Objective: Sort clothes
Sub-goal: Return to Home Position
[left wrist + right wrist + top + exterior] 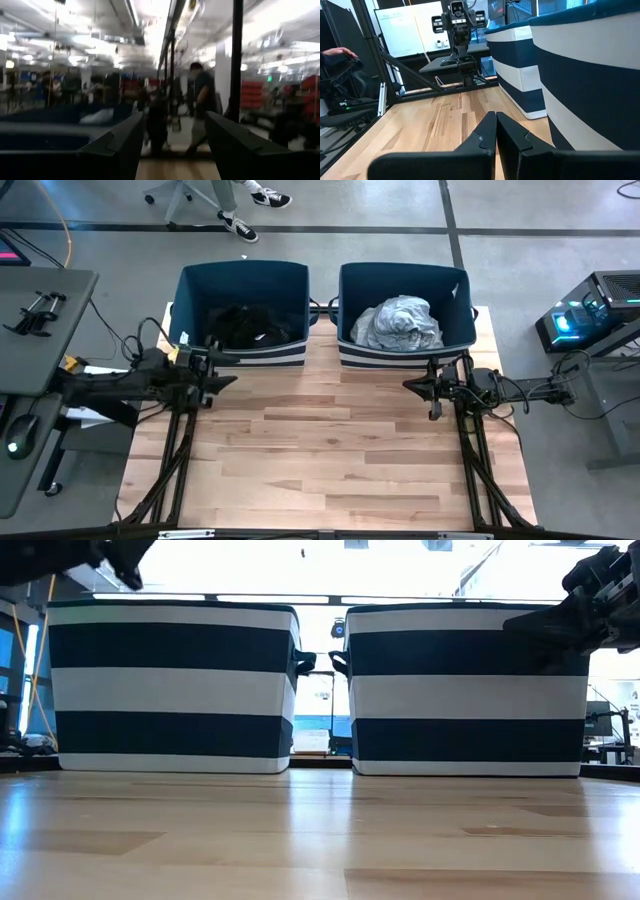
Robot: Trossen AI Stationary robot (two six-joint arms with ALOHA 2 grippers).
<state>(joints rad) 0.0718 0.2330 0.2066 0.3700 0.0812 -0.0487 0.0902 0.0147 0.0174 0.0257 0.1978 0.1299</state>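
The sorting looks finished, and the step in hand is, by my reading, the return of both arms to their rest pose. No garment shows on the pale wooden plank counter (330, 450); the clothes all lie in the bins at its far edge.

The left hand (225, 377) hangs near the counter's left edge, just in front of the left navy-and-white striped fabric bin (245, 268). Its fingers stand partly open with nothing between them, as the left wrist view shows (175, 120). The right hand (412, 386) sits near the right edge, just in front of the right navy-and-white striped fabric bin (400, 268). Its fingers are pressed together on nothing (496, 116).

The next move probably calls for little. Each arm needs to fold to its parked position without brushing a bin wall, and the left hand may need closing to match the right.

By count there are two bins, side by side and just apart, two arms and two heaps of clothes. A black, crumpled heap of soft garments (245, 325) lies in the left bin. A grey-and-white bundled heap of fabric (400, 323) lies in the right bin. The single garments within each heap cannot be counted.
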